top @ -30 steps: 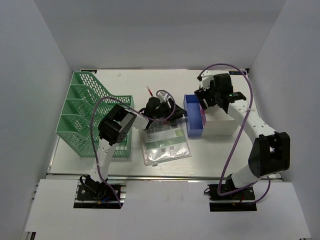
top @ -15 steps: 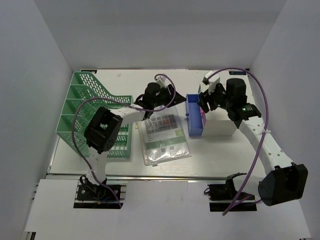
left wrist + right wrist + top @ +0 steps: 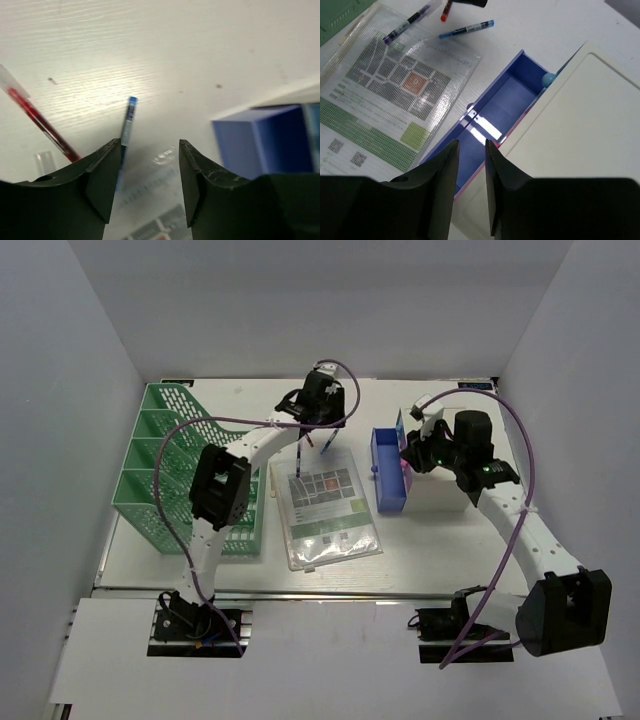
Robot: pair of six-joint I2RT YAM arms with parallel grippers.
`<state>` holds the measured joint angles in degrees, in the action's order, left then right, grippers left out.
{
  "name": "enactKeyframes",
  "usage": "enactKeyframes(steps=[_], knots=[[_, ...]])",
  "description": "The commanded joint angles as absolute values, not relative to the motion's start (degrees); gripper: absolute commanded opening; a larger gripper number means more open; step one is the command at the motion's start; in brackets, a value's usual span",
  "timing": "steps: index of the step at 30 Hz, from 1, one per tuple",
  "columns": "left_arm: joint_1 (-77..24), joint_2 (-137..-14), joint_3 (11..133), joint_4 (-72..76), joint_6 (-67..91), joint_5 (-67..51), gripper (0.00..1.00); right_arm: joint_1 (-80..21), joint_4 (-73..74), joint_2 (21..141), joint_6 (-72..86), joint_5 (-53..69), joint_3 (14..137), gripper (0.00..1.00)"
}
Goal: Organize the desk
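Pincers over a white surface

Surface [image 3: 450, 540], white and wide, lies under everything, with a metal rail [image 3: 330, 592] along its near edge. A green rack [image 3: 185, 475] stands by the left edge. The left pincer [image 3: 148, 145] hangs near the far edge, spread and empty, over a red pen [image 3: 42, 125] and a blue pen [image 3: 128, 117]. A clear sleeve [image 3: 325, 520] lies in the middle. The right pincer [image 3: 471, 145] hangs over the open blue drawer [image 3: 492, 112] of a white box [image 3: 580, 130] near the right edge, its fingers almost together with nothing between them.
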<state>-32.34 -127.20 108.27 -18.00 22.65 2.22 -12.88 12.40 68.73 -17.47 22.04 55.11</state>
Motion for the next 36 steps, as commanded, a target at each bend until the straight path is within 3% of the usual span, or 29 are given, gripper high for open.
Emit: enactKeyframes(steps=[1, 5, 24, 30, 36], knots=[[-32.3, -132.0, 118.3, -32.2, 13.0, 9.7, 0.6, -12.0, 8.0, 64.8, -16.3, 22.2, 54.1, 0.34], [-32.3, -136.9, 123.3, -36.1, 11.1, 13.4, 0.57, -10.9, 8.0, 63.9, -15.7, 22.4, 54.0, 0.35], [-33.3, -139.1, 118.1, -33.9, 10.1, 11.1, 0.34, -8.6, 8.3, 63.7, -15.2, 24.2, 53.3, 0.36], [-33.3, -139.7, 118.3, -34.5, 10.4, 10.0, 0.35, -8.1, 8.3, 63.7, -15.0, 24.8, 53.3, 0.36], [-33.3, -133.0, 113.4, -31.1, 12.6, 7.4, 0.06, -7.3, 8.3, 63.6, -15.0, 25.1, 53.2, 0.35]])
